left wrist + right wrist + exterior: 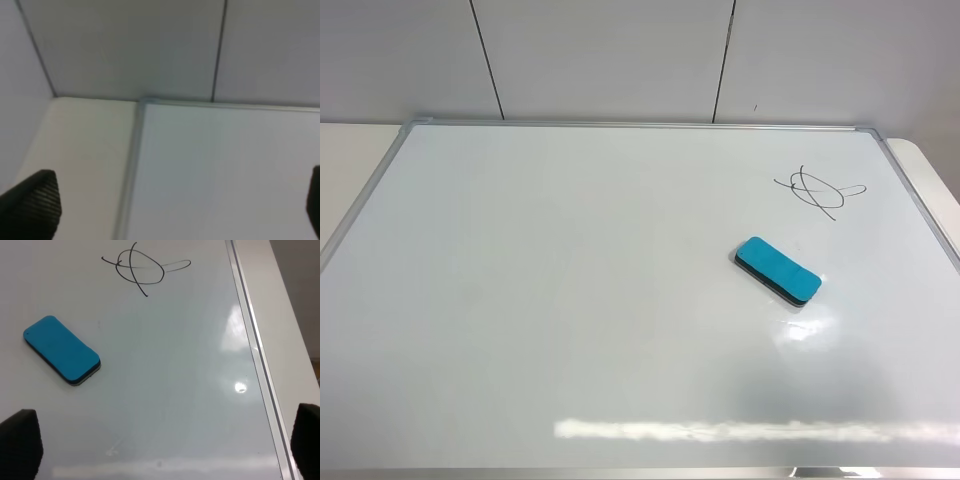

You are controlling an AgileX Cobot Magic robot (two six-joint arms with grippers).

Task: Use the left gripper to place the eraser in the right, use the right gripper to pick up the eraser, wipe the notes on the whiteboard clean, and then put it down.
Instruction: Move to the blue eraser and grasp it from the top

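Observation:
The turquoise eraser (777, 270) lies flat on the whiteboard (570, 300), right of the middle, with its dark base down. The notes (817, 188), a black looped scribble, sit beyond it near the far right corner. No arm shows in the exterior high view. In the right wrist view the eraser (62, 350) and the notes (140, 269) lie ahead of my right gripper (165, 440), which is open and empty, with fingertips (20, 440) wide apart. My left gripper (175, 205) is open and empty, facing the whiteboard's far left corner (142, 102).
The board's silver frame (255, 355) runs along the right edge, with pale table (290, 315) beyond it. A grey panelled wall (620, 50) stands behind the board. Pale table (85, 150) also lies left of the frame.

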